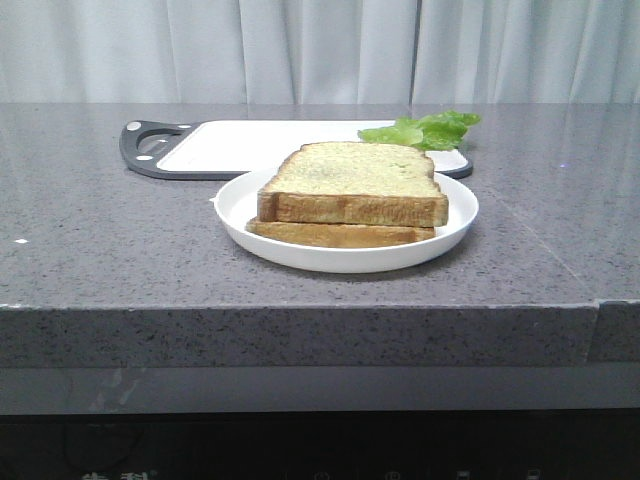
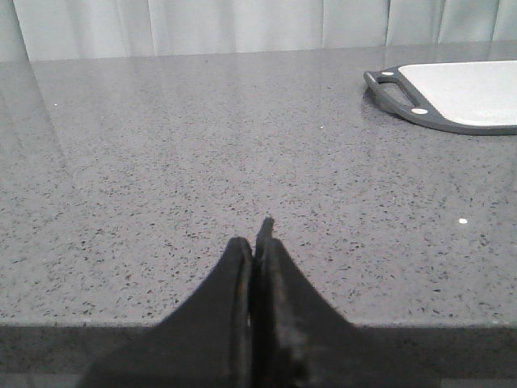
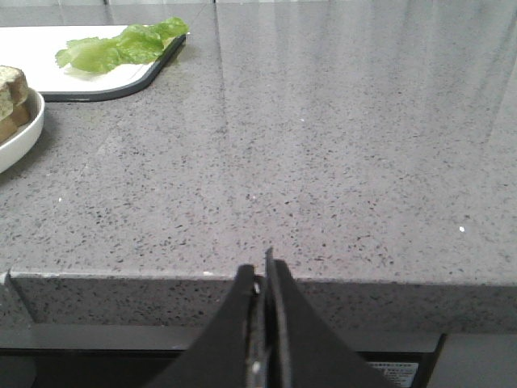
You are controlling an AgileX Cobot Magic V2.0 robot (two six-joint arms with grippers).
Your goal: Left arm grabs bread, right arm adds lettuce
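Two slices of bread [image 1: 352, 185] lie stacked on a white plate [image 1: 236, 212] in the middle of the grey counter. The lettuce [image 1: 424, 131] lies on the right end of the white cutting board [image 1: 250, 145] behind the plate. It also shows in the right wrist view [image 3: 121, 46], with the plate's rim [image 3: 18, 137] and a bread edge [image 3: 10, 93]. My left gripper [image 2: 257, 242] is shut and empty, over the counter's near edge, away from the plate. My right gripper [image 3: 260, 271] is shut and empty, at the counter's front edge. Neither arm shows in the front view.
The cutting board has a dark rim and a handle at its left end [image 2: 396, 93]. The counter's front edge [image 1: 300, 310] drops off close to the plate. A grey curtain hangs behind the counter.
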